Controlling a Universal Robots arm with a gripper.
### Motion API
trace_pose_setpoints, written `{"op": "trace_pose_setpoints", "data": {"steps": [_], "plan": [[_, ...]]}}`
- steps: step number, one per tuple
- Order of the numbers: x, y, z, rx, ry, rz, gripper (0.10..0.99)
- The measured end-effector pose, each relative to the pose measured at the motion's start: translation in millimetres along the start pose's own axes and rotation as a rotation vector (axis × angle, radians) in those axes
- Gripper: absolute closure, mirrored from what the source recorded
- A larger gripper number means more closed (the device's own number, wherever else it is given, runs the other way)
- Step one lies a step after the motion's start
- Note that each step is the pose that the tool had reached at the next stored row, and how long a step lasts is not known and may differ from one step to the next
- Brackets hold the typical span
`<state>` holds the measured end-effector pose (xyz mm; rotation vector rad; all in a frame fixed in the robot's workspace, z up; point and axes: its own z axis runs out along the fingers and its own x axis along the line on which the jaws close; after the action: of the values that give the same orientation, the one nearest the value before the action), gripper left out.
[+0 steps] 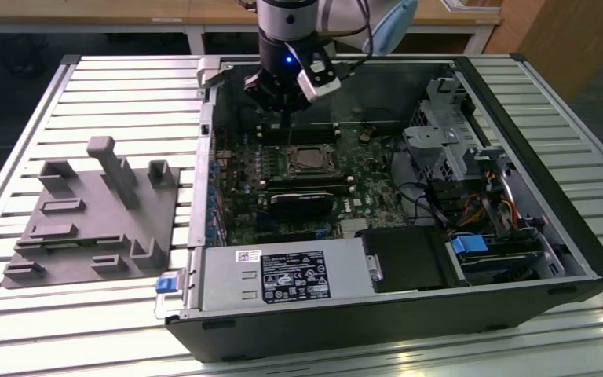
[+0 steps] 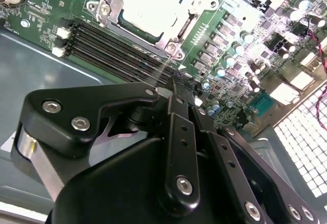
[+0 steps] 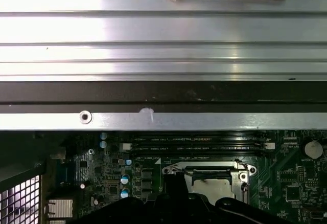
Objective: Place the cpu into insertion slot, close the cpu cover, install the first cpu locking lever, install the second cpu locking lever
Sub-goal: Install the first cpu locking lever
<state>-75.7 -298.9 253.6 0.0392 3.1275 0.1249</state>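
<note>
Case [image 1: 553, 196] is lying on its side on the slatted table [image 1: 103, 86], open face up, presumably so the arm can come straight down onto the board [image 1: 241, 196].

Cpu [image 2: 153, 4] is sitting in the slot [image 2: 176, 50], mid-board. Cover [image 2: 138, 32] looks to be lying down flat around it, pale face showing through the window. So placing looks done, and closing probably too.

Gripper [image 2: 178, 88] is hanging low over the board, just past the memory slots [image 2: 117, 45] from the socket, near the case wall on the arm's side. Fingers are drawn together to a narrow tip with no chip between them. My guess is that a slim tip suits working at a lever better than a spread one.

In the second wrist view a thin pale rod [image 2: 161, 70] is running from the socket corner toward the fingertips. It may be a locking lever. I can't tell whether the tip is pinching it or just beside it.

Grey fixture [image 1: 97, 208] is sitting on the table by the exterior view's left edge, close beside the case, nothing on it.

Labels: power supply [image 1: 280, 275], at the case's near edge, is carrying a black label and a small white sticker. I can't make out the print.
</note>
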Motion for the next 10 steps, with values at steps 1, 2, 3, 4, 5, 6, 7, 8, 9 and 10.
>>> {"op": "trace_pose_setpoints", "data": {"steps": [1,2,3,4,5,6,7,8,9,10], "plan": [[-0.6,0.0,0.1,0.000,0.0000,0.000,0.980],[-1.5,0.1,0.2,0.000,0.0001,0.000,0.980],[-2.7,0.1,0.3,0.000,0.0001,0.000,0.980],[-4.2,0.1,0.5,0.000,0.0000,0.000,0.980],[-6.0,0.1,0.6,0.000,0.0000,0.000,0.980],[-8.0,0.2,0.8,0.000,0.0000,0.000,0.980],[-10.3,0.2,1.1,0.000,0.0001,0.000,0.980],[-12.4,0.2,1.3,0.000,0.0001,0.000,0.980],[-13.5,0.2,1.6,-0.001,0.0000,0.000,0.980],[-13.7,0.1,1.8,-0.005,0.0003,0.000,0.980]]}}
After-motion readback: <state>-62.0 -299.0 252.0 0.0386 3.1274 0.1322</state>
